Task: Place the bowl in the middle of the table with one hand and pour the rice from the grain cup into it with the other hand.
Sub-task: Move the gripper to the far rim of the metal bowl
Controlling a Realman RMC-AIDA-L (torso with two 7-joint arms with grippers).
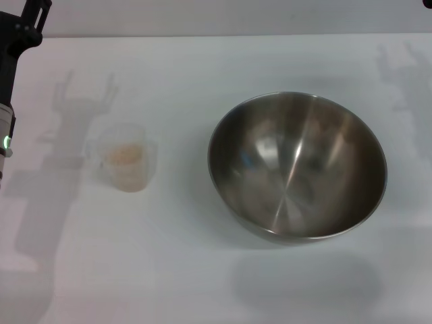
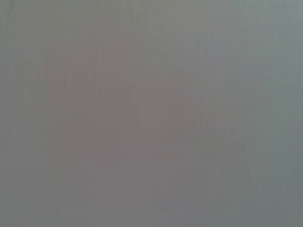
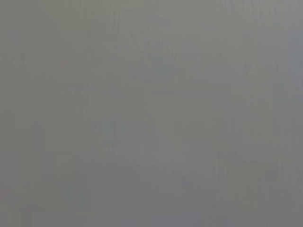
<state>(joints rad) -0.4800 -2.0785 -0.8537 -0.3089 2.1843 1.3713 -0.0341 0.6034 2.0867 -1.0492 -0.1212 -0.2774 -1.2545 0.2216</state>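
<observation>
Head view: bowl [image 1: 297, 167] right of centre, grain cup [image 1: 125, 159] left; pincer states can't tell. Your grip could tip the light cup, spilling rice [image 1: 125, 155] on counter [image 1: 202, 283].

A pale grey wall [image 1: 223, 15] runs behind the far edge.

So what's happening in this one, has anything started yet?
Nothing is being handled. The bowl sits empty on the table, right of centre. The grain cup stands upright to its left, apart from it, the rice inside. Only part of the left arm shows at the head view's left edge; its hand is partly visible.
</observation>
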